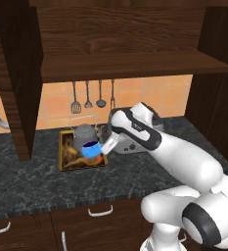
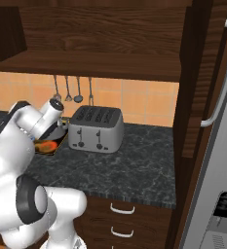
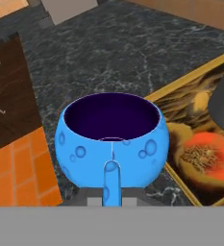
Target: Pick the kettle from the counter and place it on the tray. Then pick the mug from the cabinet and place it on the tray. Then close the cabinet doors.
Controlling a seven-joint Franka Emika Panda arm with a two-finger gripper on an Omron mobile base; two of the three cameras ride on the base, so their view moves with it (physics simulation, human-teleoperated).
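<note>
Claw [image 1: 100, 148]: clamped on the mug [image 1: 91, 149], jaws drawn in on its handle; in the hand view the mug [image 3: 112, 141] sits directly ahead of the claw, bright blue, bubble-patterned, dark inside, handle facing the camera. Mug: held at the front right part of the tray [image 1: 66, 162], over its orange-red patch; whether its base touches the tray cannot be told. In the hand view the tray's gold rim [image 3: 190, 82] runs just beside the mug on the right, with the painted picture beyond it. Kettle [image 1: 84, 134]: grey, arched wire handle, standing on the tray just behind the mug. Tray: flat on the bench [image 1: 32, 171], dark marbled stone, near the tiled back wall. Toaster [image 2: 95, 129]: silver, four slots, on the bench just right of the tray, partly behind the arm in the left base view. Utensils [image 1: 88, 95]: a row hanging on the orange tile wall above the kettle. Cabinet [image 1: 135, 63]: dark wood, plank shelf above the bench, left door [image 1: 15, 73] swung open; right door [image 2: 200, 73] also standing open. Fridge [image 2: 222, 160]: grey, black panel, at the far right of the right base view. Drawers [image 1: 100, 212]: dark wood with curved silver pulls under the bench. Writing or brands: none legible.
</note>
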